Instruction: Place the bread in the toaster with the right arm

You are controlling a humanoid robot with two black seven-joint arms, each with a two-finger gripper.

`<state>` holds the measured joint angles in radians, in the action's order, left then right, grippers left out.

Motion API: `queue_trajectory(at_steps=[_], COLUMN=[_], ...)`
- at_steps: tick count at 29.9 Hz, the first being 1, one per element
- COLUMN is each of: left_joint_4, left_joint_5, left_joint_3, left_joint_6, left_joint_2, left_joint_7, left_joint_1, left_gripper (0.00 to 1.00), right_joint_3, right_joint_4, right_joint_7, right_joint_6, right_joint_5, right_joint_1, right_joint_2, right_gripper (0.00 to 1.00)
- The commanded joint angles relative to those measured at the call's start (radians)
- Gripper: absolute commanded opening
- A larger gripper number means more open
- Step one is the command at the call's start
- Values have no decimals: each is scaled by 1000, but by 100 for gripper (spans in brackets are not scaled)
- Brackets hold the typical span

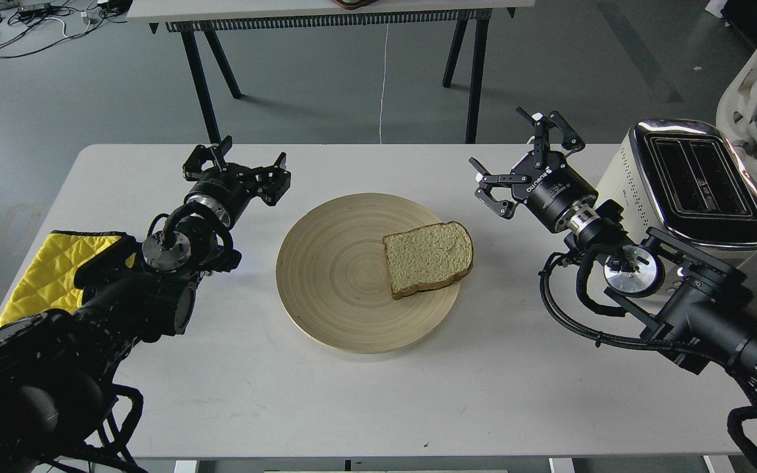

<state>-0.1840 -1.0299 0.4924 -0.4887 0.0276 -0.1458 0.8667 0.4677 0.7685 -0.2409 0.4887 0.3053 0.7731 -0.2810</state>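
Observation:
A slice of bread (428, 258) lies flat on the right side of a round wooden plate (332, 276) in the middle of the white table. The cream toaster (697, 180) with a chrome top and two black slots stands at the table's right edge. My right gripper (516, 154) hovers open, its fingers spread wide, above the table between the plate and the toaster, a short way up and right of the bread, holding nothing. My left gripper (237, 161) is open and empty to the upper left of the plate.
A yellow quilted cloth (43, 269) lies at the table's left edge under my left arm. A black-legged table (326, 13) stands behind, and a white chair (756, 79) sits beyond the toaster. A white cord (384, 79) hangs off the black-legged table.

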Motion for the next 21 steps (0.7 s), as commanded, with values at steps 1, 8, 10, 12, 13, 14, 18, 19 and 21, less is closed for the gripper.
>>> queue_trajectory(at_steps=[1,8,10,12,13,14,18,19,21], left_joint_4=[-2,-2,0,0,-2,0,0,0,-2], left_joint_5=[1,1,1,1,1,1,1,1,1], left_joint_3=[-2,-8,-9,-9,-9,-9,-8,-9,-8], left_joint_6=[0,0,0,0,0,0,0,0,0], left_joint_2=[0,2,2,2,2,2,2,2,2], left_joint_7=[3,-1,-1,-1,-1,-1,-1,-1,-1], left_joint_1=[0,0,0,0,0,0,0,0,0], left_gripper=[100,100,100,100,100,100,100,100,100], right_joint_3=[0,-1,-1,-3,-3,-4,-7,-7,-9], right_joint_4=[5,8,8,8,8,8,8,8,5], right_joint_7=[0,0,0,0,0,0,0,0,0], right_joint_6=[0,0,0,0,0,0,0,0,0], right_joint_5=[-2,-2,-2,-2,-2,-3,-14,-21,-51], right_joint_1=[0,-2,-2,0,2,5,34,49,83], right_joint_2=[-1,-1,-1,-1,-3,-4,-32,-41,-59], right_gripper=[100,100,100,100,100,100,100,100,100])
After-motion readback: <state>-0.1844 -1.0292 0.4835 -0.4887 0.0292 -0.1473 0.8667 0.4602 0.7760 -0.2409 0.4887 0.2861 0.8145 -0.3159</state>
